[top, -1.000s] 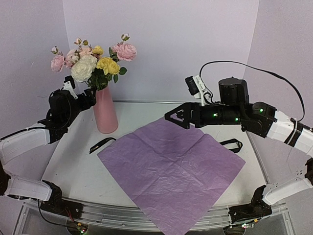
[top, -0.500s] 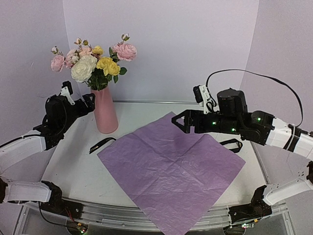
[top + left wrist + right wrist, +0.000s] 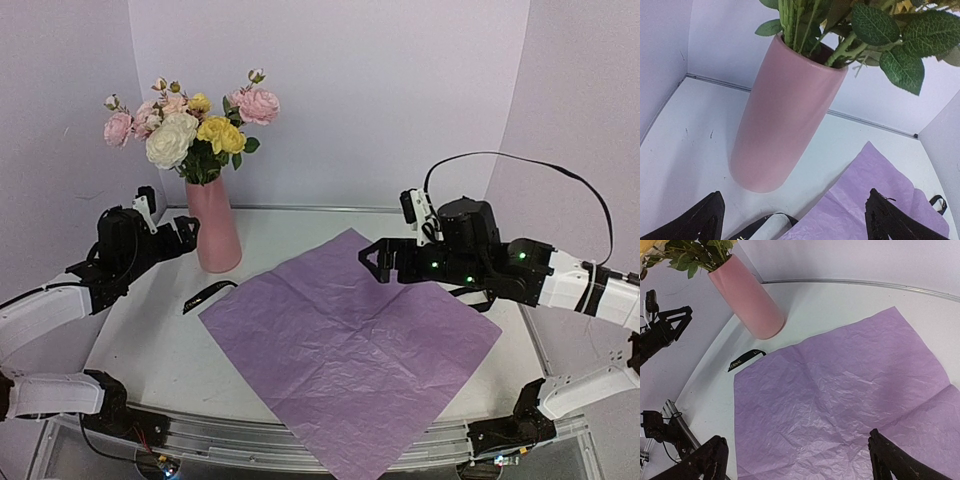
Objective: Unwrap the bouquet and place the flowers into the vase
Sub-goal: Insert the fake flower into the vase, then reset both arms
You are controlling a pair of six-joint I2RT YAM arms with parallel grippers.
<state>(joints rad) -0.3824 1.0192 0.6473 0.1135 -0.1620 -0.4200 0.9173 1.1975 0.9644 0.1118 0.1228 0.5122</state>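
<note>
vase point(image 3: 215, 232): matte pink, plain. flowers point(image 3: 190, 125): pink, cream-white and yellow blooms, green stems, veined green leaves point(image 3: 875, 25). paper sheet point(image 3: 350, 345): lilac-purple, crinkled, fold creases. ribbon point(image 3: 745, 360): black, white lettering. surface point(image 3: 150, 350): white. walls point(image 3: 380, 100): pale lilac. left arm point(image 3: 40, 305), right arm point(image 3: 590, 290): white shells, black joints.

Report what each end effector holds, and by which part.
Nothing. Left end effector and right end effector are open and empty; flowers stand in the vase.
</note>
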